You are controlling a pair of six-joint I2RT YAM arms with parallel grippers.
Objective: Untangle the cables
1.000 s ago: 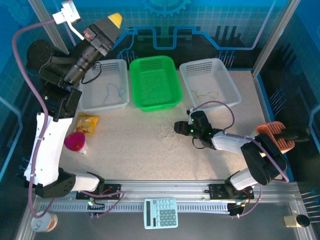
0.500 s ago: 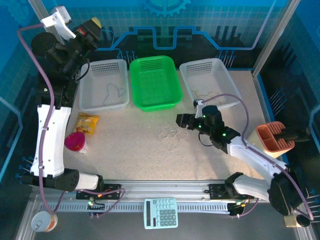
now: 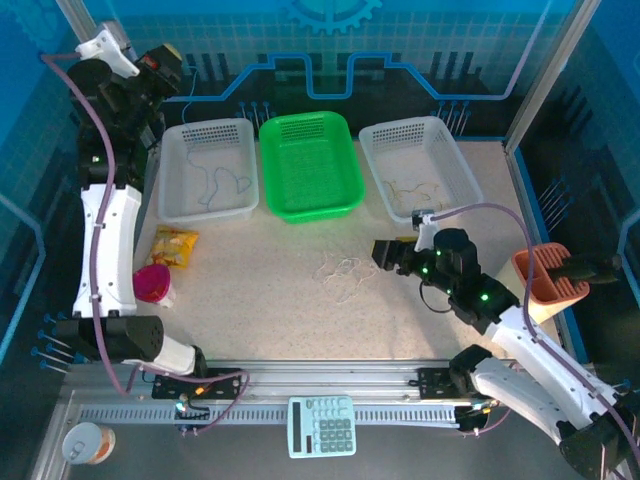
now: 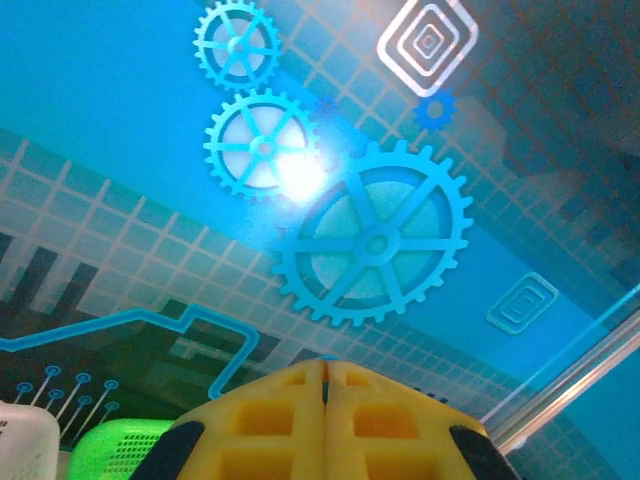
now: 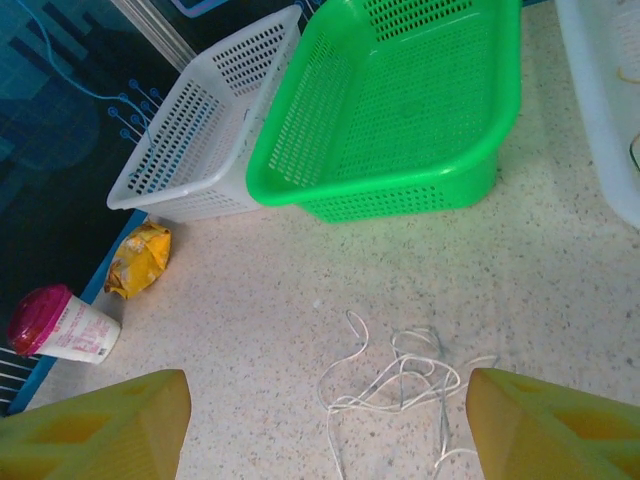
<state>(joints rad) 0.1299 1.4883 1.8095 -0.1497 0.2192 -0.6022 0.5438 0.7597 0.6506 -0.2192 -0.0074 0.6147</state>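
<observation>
A whitish tangle of cables (image 3: 345, 272) lies loose on the table in front of the green basket; in the right wrist view the tangle (image 5: 405, 380) curls in small loops on the speckled surface. A blue-grey cable (image 3: 225, 185) sits in the left white basket and yellowish cables (image 3: 408, 190) in the right one. My right gripper (image 3: 383, 255) hovers just right of the tangle, open and empty, its yellow fingers (image 5: 110, 425) spread wide. My left gripper (image 3: 168, 62) is raised at the far left, its yellow fingers (image 4: 290, 410) pressed together on a thin blue cable.
Along the back stand a left white basket (image 3: 180, 205), a green basket (image 3: 308, 205) and a right white basket (image 3: 460, 170). A yellow snack pack (image 3: 175, 245) and a pink-lidded cup (image 3: 150, 285) sit at left. An orange holder (image 3: 545, 275) stands at right, a calculator (image 3: 321, 425) in front.
My right gripper has drawn back to the right, off the tangle, and its jaws have spread wider. The left arm has swung down and back toward the far left corner.
</observation>
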